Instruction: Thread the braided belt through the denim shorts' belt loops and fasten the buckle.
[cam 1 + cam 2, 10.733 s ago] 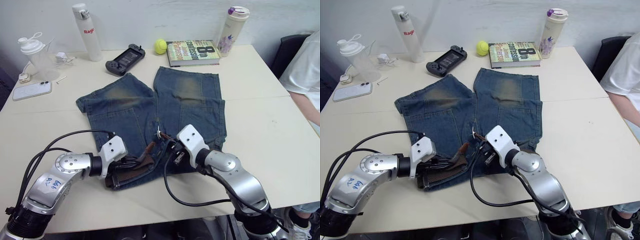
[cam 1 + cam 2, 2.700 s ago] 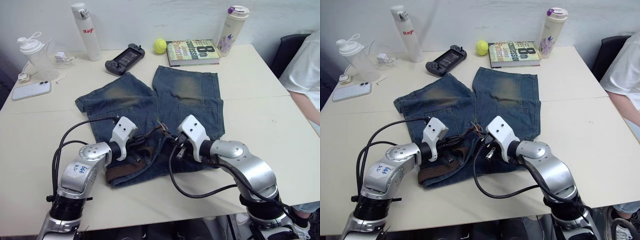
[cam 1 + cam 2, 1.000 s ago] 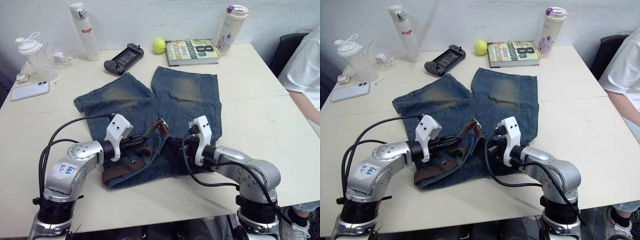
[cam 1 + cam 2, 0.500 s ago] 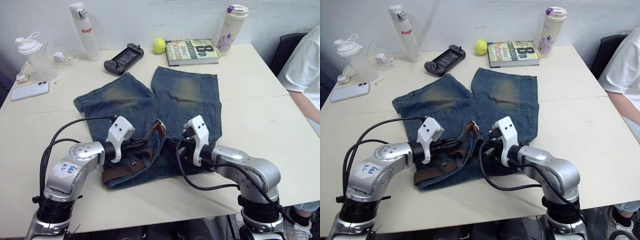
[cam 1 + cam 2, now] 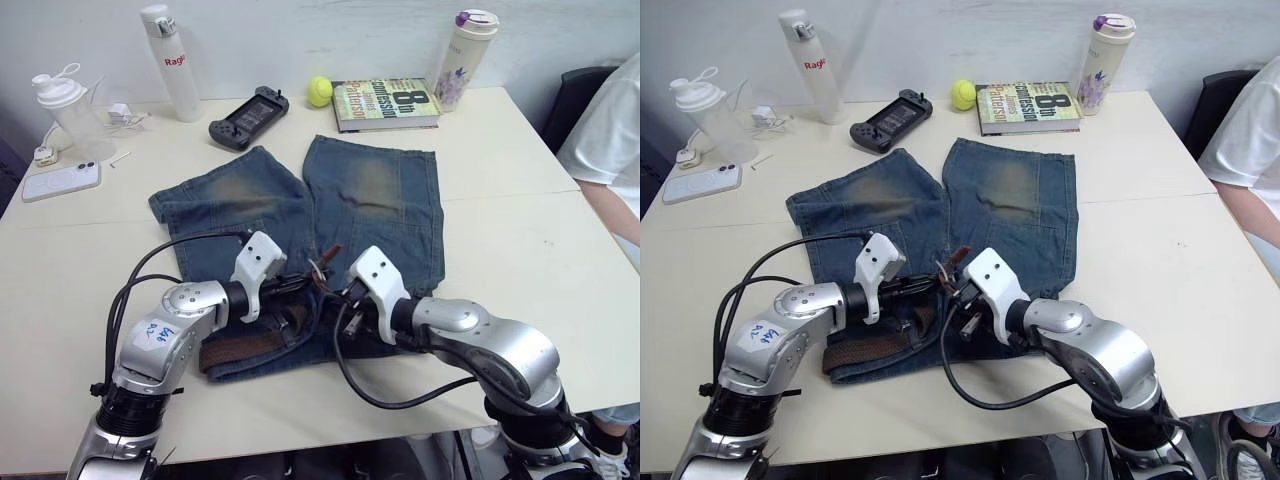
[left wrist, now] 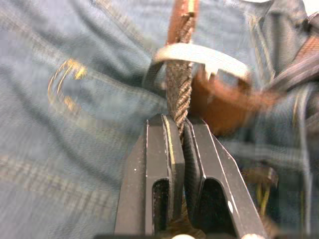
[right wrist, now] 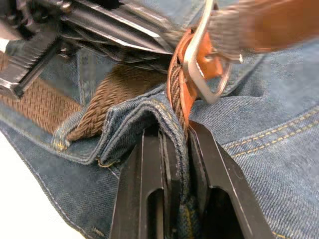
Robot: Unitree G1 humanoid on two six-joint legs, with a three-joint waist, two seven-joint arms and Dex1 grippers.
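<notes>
The denim shorts [image 5: 330, 215] lie flat in the middle of the table [image 5: 520, 240], legs pointing to the far side and the waistband at the near edge. The braided belt [image 5: 245, 345] runs along that waistband on the left, then rises off the cloth toward the middle, where both grippers meet.

The left gripper [image 6: 180, 130] has its two black fingers pressed together on the belt's woven strap, which passes straight up between them. Just beyond the fingertips the strap goes through the silvery buckle [image 6: 202, 57], with a brown leather end curled beside it.

The right gripper [image 7: 175, 133] is clamped on a raised fold of the shorts' waistband together with the edge of the belt; the denim bunches up between its fingers. The buckle hangs just past its fingertips, and the left gripper's fingers lie beyond it, very near.

On the far side of the table stand a white bottle [image 5: 172, 62], a game controller [image 5: 248, 116], a yellow ball [image 5: 320, 91], a book [image 5: 385, 104] and a tumbler [image 5: 464, 60]; a phone [image 5: 62, 181] lies far left.
</notes>
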